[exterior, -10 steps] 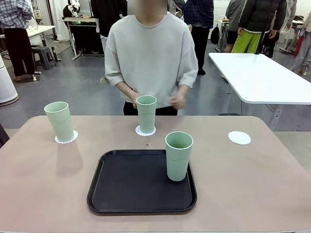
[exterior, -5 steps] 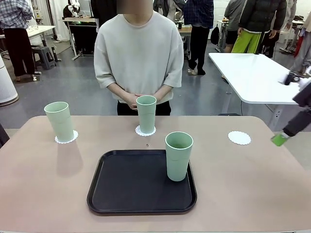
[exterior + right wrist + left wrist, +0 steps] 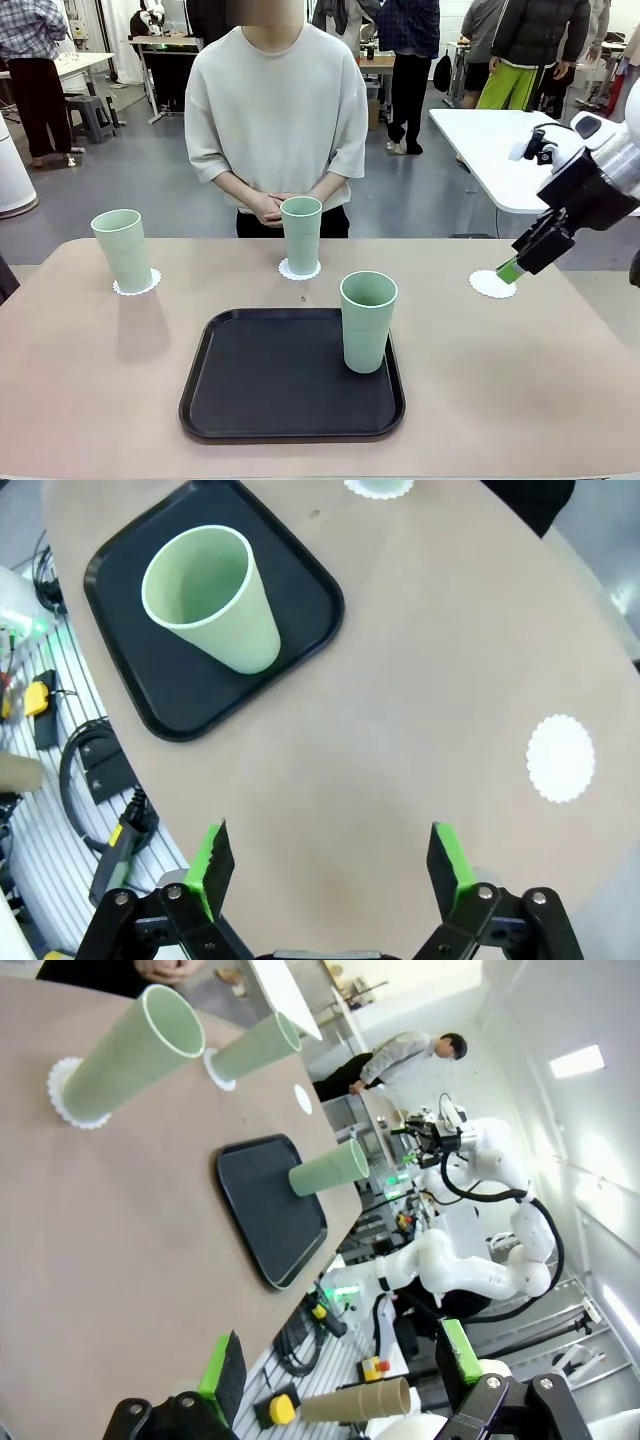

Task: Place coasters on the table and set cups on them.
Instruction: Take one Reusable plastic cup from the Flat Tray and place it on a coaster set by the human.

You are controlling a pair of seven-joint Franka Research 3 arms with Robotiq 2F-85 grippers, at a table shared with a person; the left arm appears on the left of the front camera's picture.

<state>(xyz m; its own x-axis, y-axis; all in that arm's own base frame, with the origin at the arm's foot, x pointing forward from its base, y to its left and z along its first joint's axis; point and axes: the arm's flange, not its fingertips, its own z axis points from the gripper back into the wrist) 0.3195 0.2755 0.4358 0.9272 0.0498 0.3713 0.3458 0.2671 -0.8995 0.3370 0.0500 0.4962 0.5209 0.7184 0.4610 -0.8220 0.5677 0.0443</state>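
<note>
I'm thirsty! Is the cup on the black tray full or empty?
Empty. Looking down into the cup on the tray, you see only its bare green inside.

The beige counter [image 3: 500,380] carried a black tray [image 3: 270,385] at its near middle. Farther back lay three white scalloped discs: left coaster [image 3: 150,285], middle coaster [image 3: 287,270], right coaster [image 3: 485,286].

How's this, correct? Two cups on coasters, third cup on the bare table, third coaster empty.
Wrong on one point: the third cup stands in the black tray, not on the bare table; the front view shows it. The other two cups do sit on coasters, and the third coaster is empty.
</note>
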